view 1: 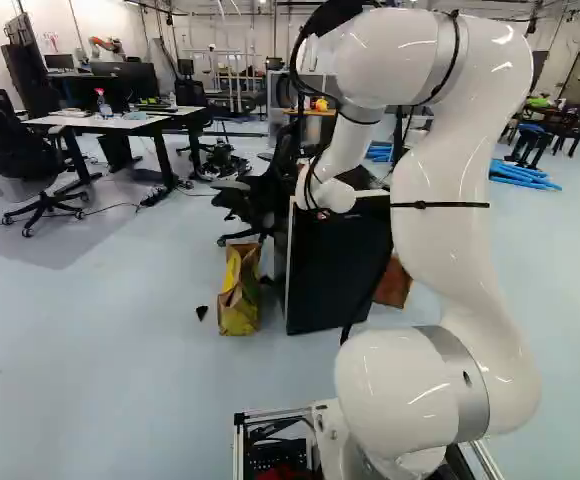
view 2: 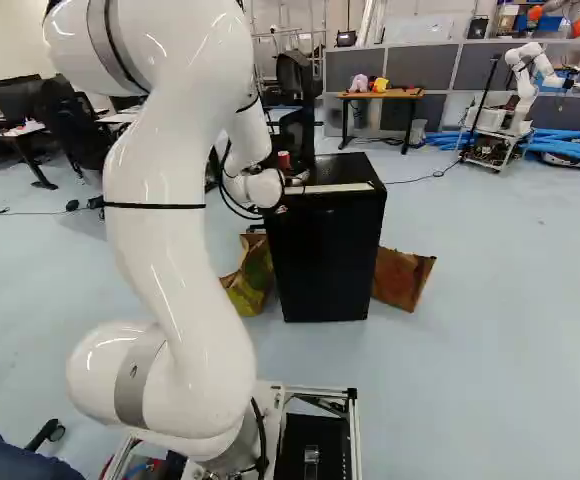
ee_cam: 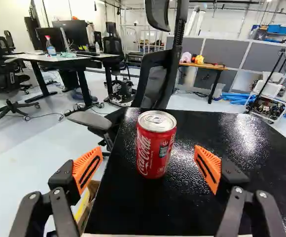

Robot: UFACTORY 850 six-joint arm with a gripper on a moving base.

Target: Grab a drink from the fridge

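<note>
- Red can (ee_cam: 156, 148) upright on the black fridge (view 2: 328, 260), ahead of the gripper (ee_cam: 149, 152).
- Fingers (ee_cam: 85, 165) stand wide apart.
- Ease level forward, can centred, then close evenly without tipping it.

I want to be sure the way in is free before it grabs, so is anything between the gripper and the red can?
Nothing visible. The can stands upright on the fridge, straight ahead of the gap between the open fingers of the gripper. The chair is beyond the can, not in between.
</note>
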